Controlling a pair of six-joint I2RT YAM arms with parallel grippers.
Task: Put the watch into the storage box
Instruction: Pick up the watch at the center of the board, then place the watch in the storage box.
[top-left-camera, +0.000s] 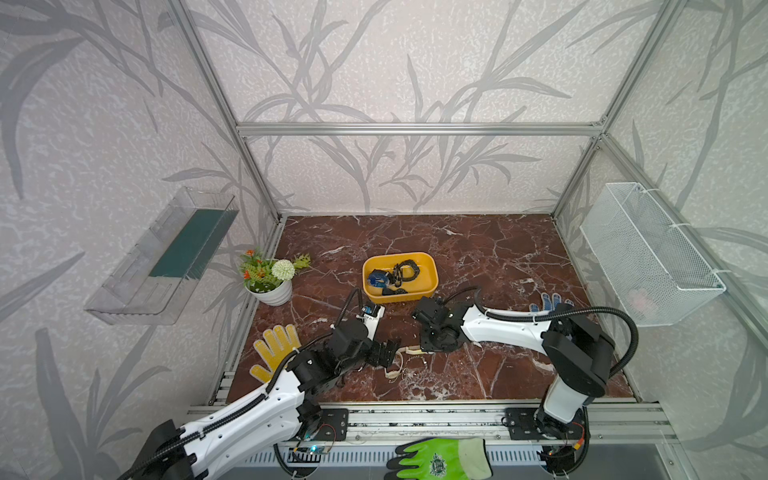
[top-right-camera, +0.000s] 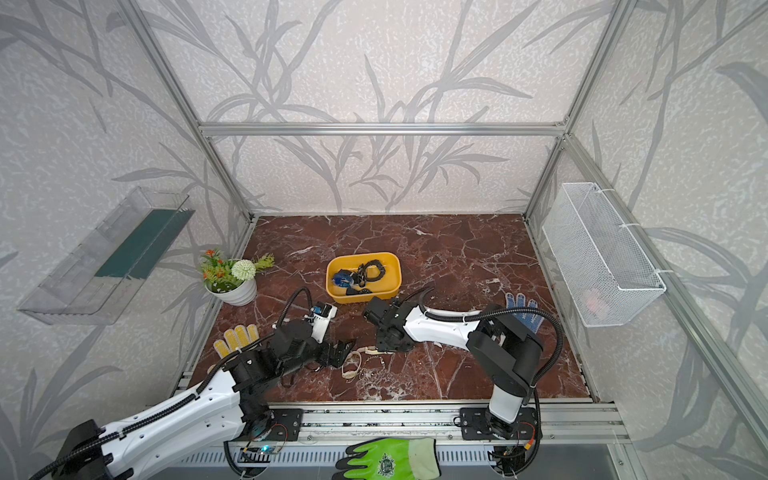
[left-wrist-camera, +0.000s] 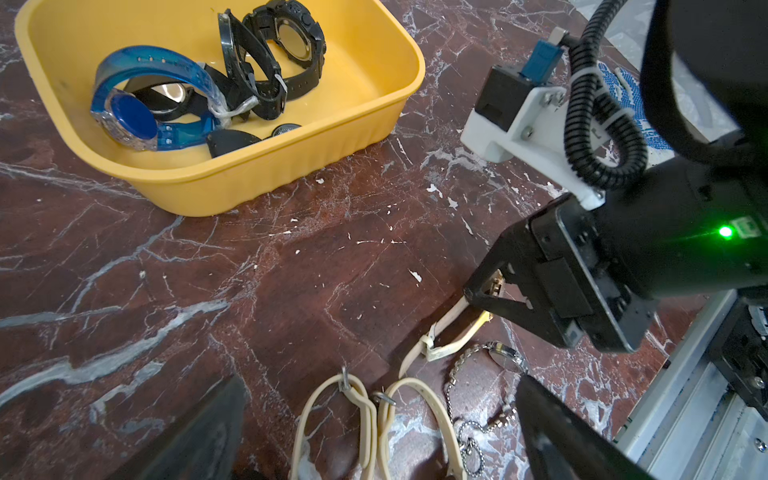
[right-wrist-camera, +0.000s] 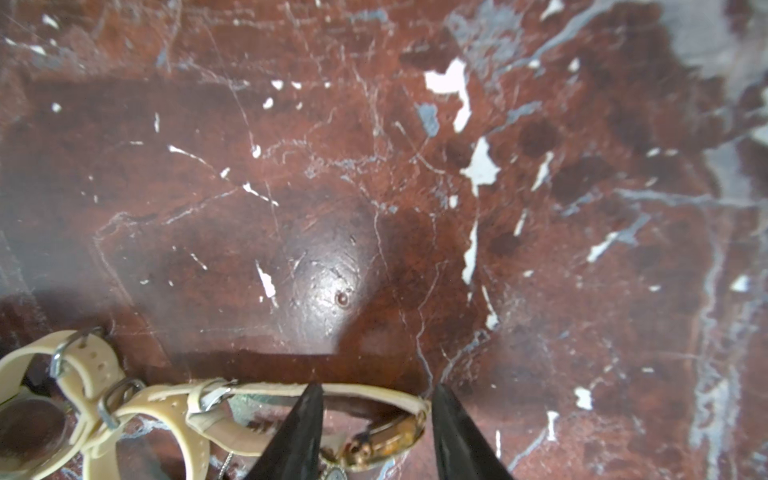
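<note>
The right gripper (right-wrist-camera: 377, 395) stands half-narrowed astride the gold-cased watch (right-wrist-camera: 390, 440), not clearly pinching it; the watch lies on the marble table (right-wrist-camera: 374, 166), well short of the storage box (left-wrist-camera: 266, 166). The left gripper (top-left-camera: 390, 352) gapes wide. The watch's strap touches neighbouring cream straps (left-wrist-camera: 365, 415) (a chain (left-wrist-camera: 457, 374) too), so a lift could drag them along.

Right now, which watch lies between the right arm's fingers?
The gold-cased watch on the tan strap; the fingers straddle its case. The paler strap watches and the chain watch lie outside them.
</note>
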